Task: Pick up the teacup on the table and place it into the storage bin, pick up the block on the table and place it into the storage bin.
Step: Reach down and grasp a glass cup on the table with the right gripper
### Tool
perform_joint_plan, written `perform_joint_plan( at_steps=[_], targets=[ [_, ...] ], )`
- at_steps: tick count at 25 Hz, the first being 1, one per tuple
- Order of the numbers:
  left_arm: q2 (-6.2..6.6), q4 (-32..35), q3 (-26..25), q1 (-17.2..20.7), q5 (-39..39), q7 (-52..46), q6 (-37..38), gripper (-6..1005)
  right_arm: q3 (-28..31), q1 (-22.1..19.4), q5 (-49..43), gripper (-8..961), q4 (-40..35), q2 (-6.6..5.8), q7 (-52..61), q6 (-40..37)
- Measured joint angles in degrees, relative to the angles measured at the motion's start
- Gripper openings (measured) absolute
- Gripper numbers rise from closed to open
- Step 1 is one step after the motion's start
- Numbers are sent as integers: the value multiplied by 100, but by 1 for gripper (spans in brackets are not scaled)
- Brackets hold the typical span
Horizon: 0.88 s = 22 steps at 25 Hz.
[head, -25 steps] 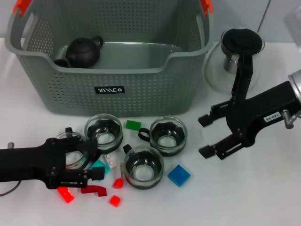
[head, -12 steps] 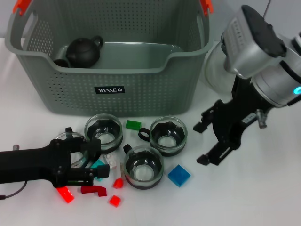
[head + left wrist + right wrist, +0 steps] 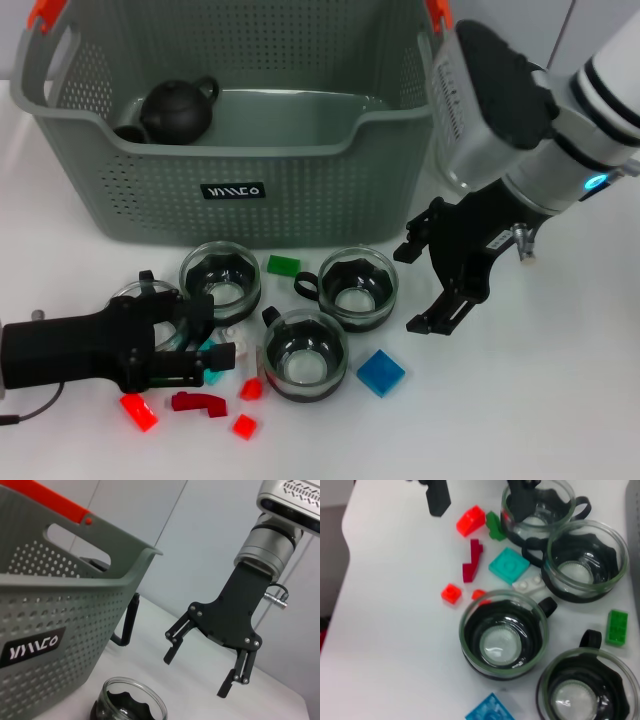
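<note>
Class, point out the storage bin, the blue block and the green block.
storage bin (image 3: 232, 190): head view, front wall by the label.
blue block (image 3: 381, 372): head view, top face.
green block (image 3: 283, 265): head view, top face.

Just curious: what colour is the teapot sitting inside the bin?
Black. The teapot in the bin shows best in the head view.

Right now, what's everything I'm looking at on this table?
Bin: one, grey, at the back.
Teapot: one, black, inside the bin.
Cups: four, glass with black holders, in front of the bin.
Blocks: several, red, green, blue, teal, white, scattered among the cups.
Left gripper: black, fingers open at the leftmost cup.
Right gripper: black, fingers open, right of the cups.
</note>
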Motion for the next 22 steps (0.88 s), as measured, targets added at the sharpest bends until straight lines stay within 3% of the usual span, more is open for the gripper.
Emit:
perform_joint_plan(
  at_steps=[10,22],
  targets=[
    [-111,112,-85,100,-11,32,-180,906,-1236,78,-16,915,3,15,-79,690],
    [-214,123,-89,218,-11,80,-308,907,-2123,173,275,914,75,56,-152,1139]
  ],
)
